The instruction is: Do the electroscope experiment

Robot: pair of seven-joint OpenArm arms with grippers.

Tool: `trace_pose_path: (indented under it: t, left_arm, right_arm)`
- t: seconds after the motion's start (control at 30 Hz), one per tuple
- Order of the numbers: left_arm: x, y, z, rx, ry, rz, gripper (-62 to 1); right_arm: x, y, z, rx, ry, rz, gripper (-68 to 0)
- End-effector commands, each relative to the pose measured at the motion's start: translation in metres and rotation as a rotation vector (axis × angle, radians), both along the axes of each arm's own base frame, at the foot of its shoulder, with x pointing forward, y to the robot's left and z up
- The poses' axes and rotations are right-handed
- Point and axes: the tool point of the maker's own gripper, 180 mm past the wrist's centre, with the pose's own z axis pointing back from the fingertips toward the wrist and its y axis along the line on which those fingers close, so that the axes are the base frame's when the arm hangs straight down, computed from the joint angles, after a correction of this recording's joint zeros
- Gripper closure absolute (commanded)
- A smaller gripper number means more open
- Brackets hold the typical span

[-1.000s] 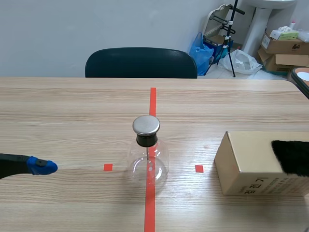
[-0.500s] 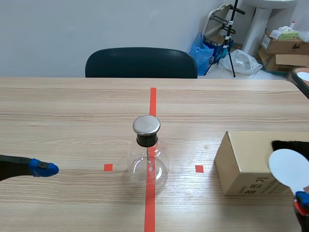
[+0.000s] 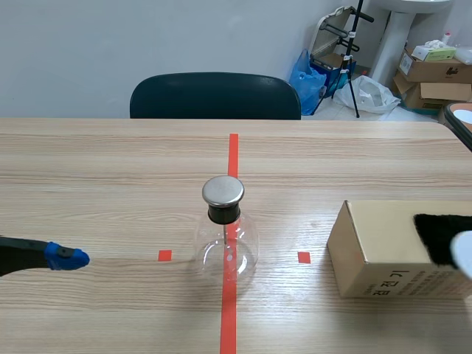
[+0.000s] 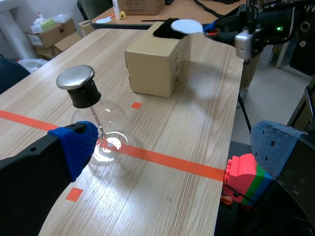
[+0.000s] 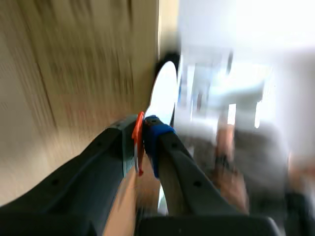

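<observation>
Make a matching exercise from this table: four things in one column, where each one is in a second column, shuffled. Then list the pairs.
Things:
1. glass flask
2. cardboard box
3. black cloth
4. white disc

Places:
A. lying on top of the box
B. clamped between the right arm's jaws
C. standing on the long red tape line
D. on the table, on the right arm's side of the flask

Pairs: 1-C, 2-D, 3-A, 4-B

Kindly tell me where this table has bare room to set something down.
Bare wood runs across the far side of the wooden table, beyond the round glass flask with the metal cap, and between flask and left gripper. Crowded: the brown cardboard box, near right.
</observation>
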Motion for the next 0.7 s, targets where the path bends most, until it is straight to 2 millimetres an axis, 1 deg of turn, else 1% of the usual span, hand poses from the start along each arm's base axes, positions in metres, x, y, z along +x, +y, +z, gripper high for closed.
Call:
trace_pose_path:
  t: [0.0, 0.03, 0.1, 0.13, 0.17, 0.27, 0.3, 0.33, 0.4, 0.43, 0.47, 0.5, 0.57, 0.6, 0.63, 0.67]
  left_arm:
    - [0.001, -0.002, 0.009, -0.033, -0.014, 0.004, -62.3]
    - [0.001, -0.002, 0.009, -0.033, -0.014, 0.004, -62.3]
    - [0.001, -0.002, 0.009, -0.033, -0.014, 0.004, -62.3]
    - [0.001, -0.002, 0.009, -0.033, -0.014, 0.004, -62.3]
    - [0.001, -0.002, 0.009, -0.033, -0.014, 0.004, -62.3]
    - [0.001, -0.002, 0.009, -0.033, -0.014, 0.004, -62.3]
    - [0.001, -0.002, 0.009, -0.033, -0.014, 0.004, -62.3]
    - [0.001, -0.002, 0.009, -0.034, -0.014, 0.005, -62.3]
    - [0.001, -0.002, 0.009, -0.034, -0.014, 0.005, -62.3]
    - [0.001, -0.002, 0.009, -0.033, -0.014, 0.004, -62.3]
    - [0.001, -0.002, 0.009, -0.033, -0.014, 0.004, -62.3]
    - [0.001, -0.002, 0.009, -0.033, -0.014, 0.004, -62.3]
    - [0.001, -0.002, 0.009, -0.033, -0.014, 0.004, -62.3]
    - [0.001, -0.002, 0.009, -0.034, -0.014, 0.005, -62.3]
    - [0.001, -0.002, 0.009, -0.034, -0.014, 0.005, -62.3]
    - [0.001, -0.002, 0.009, -0.034, -0.014, 0.005, -62.3]
  right_arm:
    - [0.002, 0.004, 0.008, -0.003, -0.050, 0.001, -1.3]
    - [0.003, -0.008, 0.008, -0.006, -0.054, -0.068, -1.3]
    - [0.003, -0.040, 0.010, -0.034, -0.062, -0.252, -1.3]
    - [0.003, -0.047, 0.009, -0.045, -0.062, -0.284, -1.3]
    - [0.004, -0.042, 0.009, -0.048, -0.059, -0.250, -1.3]
    - [0.005, 0.002, 0.007, -0.016, -0.050, -0.009, -1.3]
    - [0.004, 0.005, 0.008, -0.008, -0.052, 0.010, -1.3]
    - [0.005, -0.002, 0.010, -0.003, -0.061, -0.029, -1.3]
    - [0.006, -0.031, 0.011, -0.025, -0.070, -0.188, -1.3]
    - [0.006, -0.039, 0.011, -0.042, -0.068, -0.230, -1.3]
    - [0.006, -0.039, 0.010, -0.050, -0.064, -0.225, -1.3]
    - [0.007, -0.031, 0.009, -0.048, -0.061, -0.180, -1.3]
    - [0.008, -0.009, 0.009, -0.028, -0.059, -0.064, -1.3]
    - [0.008, -0.005, 0.009, -0.022, -0.060, -0.042, -1.3]
    - [0.009, -0.008, 0.010, -0.018, -0.066, -0.065, -1.3]
    - [0.010, -0.017, 0.011, -0.020, -0.072, -0.112, -1.3]
